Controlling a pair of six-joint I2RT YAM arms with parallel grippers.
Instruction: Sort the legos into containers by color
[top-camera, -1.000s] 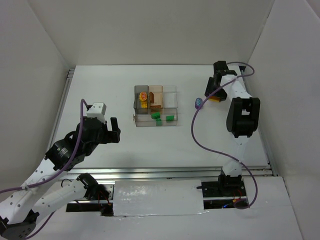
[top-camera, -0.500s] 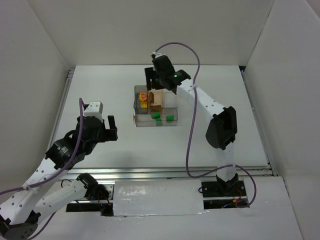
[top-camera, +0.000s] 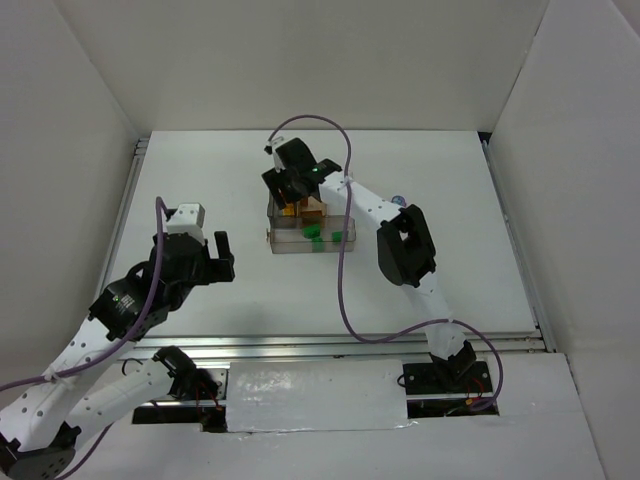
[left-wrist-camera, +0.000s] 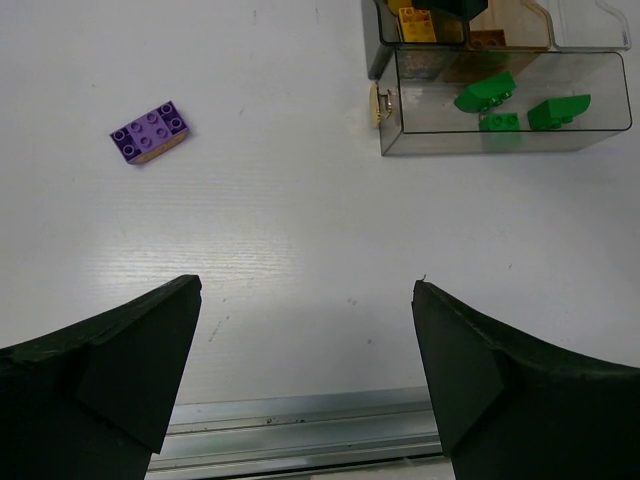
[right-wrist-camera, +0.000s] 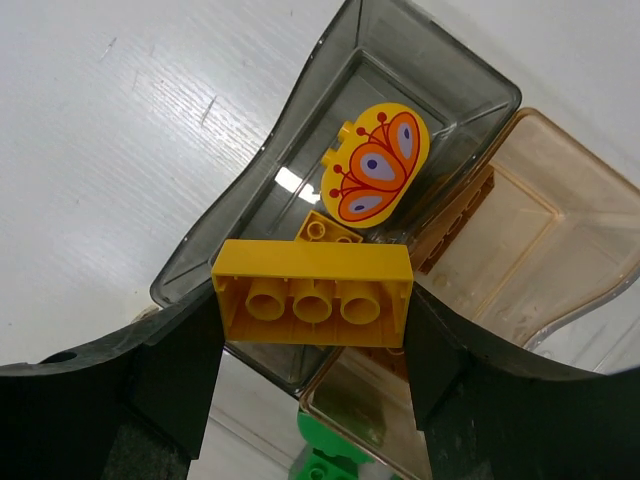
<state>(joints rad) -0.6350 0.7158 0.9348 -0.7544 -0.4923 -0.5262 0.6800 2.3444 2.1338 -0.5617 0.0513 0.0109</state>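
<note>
Top cam overhead; wrist cams close, facing down; all share tray (top-camera: 285, 243).

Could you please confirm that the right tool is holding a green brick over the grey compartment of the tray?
Not quite: the brick in the right tool is yellow, not green, as the right wrist view shows. The rest stands: it is held over the grey compartment of the tray.
</note>
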